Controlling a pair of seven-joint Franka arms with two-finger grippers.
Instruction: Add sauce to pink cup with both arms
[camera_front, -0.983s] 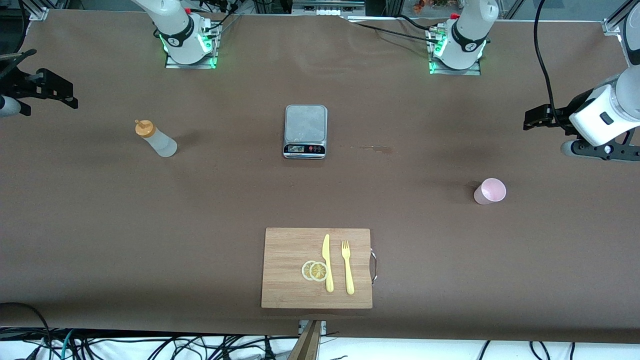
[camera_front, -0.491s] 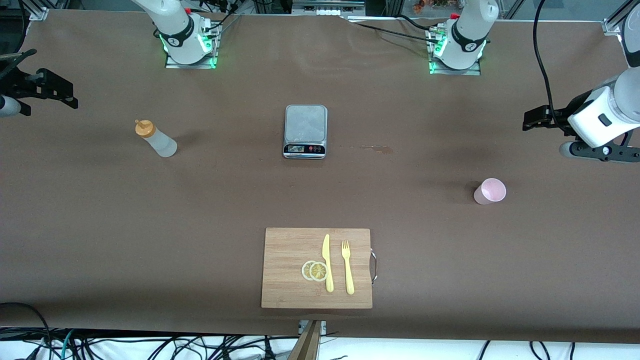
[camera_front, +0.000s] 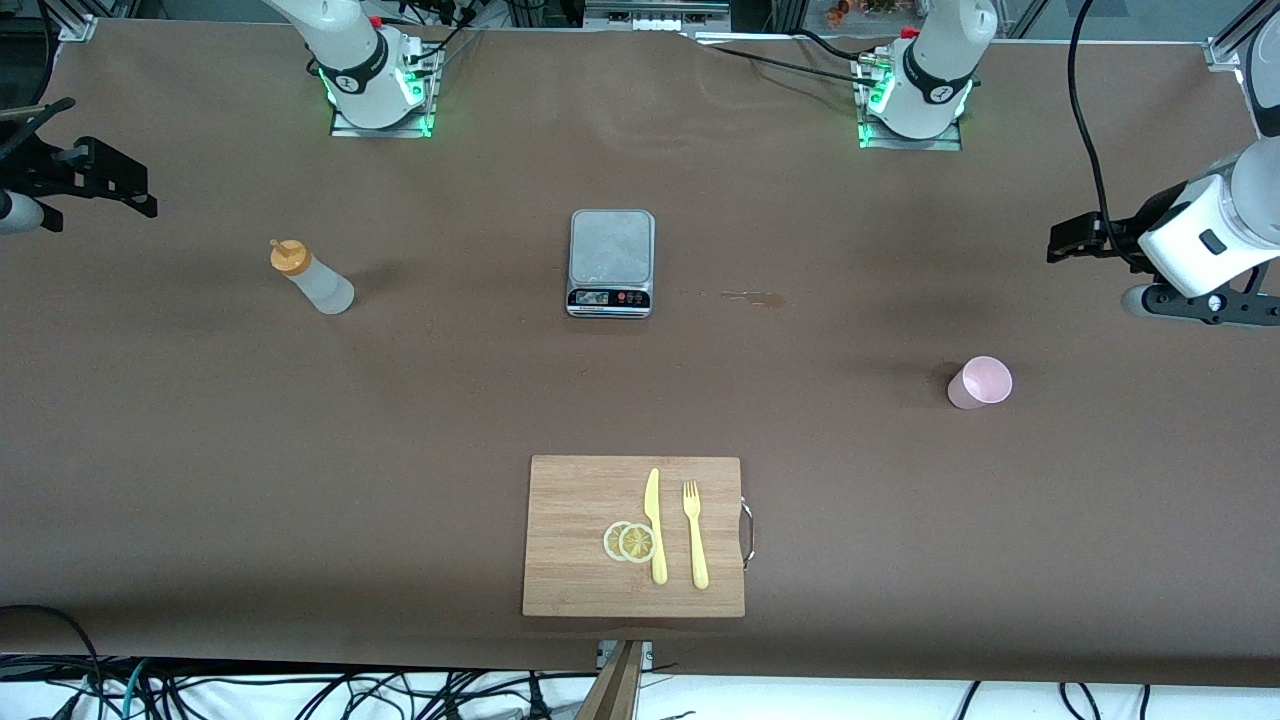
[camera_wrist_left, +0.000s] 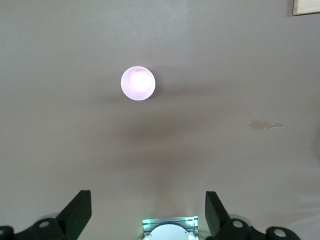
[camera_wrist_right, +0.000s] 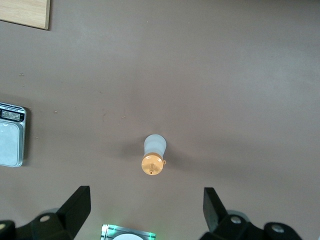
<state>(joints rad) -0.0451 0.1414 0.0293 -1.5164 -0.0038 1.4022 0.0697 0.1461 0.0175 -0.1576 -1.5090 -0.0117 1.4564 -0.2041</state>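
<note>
The sauce bottle (camera_front: 310, 278), whitish with an orange cap, stands upright toward the right arm's end of the table. In the right wrist view the sauce bottle (camera_wrist_right: 154, 155) lies below my right gripper (camera_wrist_right: 146, 197), which hangs high and open with nothing between its fingers. The pink cup (camera_front: 980, 382) stands upright toward the left arm's end. My left gripper (camera_front: 1195, 300) hovers high near that end of the table. In the left wrist view the left gripper (camera_wrist_left: 148, 200) is open and holds nothing, well apart from the pink cup (camera_wrist_left: 138, 83).
A kitchen scale (camera_front: 611, 262) sits mid-table, with a small stain (camera_front: 745, 296) beside it. Nearer the front camera lies a wooden cutting board (camera_front: 570, 490) carrying a yellow knife (camera_front: 655, 525), a fork (camera_front: 695, 535) and two lemon slices (camera_front: 630, 542).
The left arm's hand has shifted very slightly. The bottle, the cup and the right arm have not moved.
</note>
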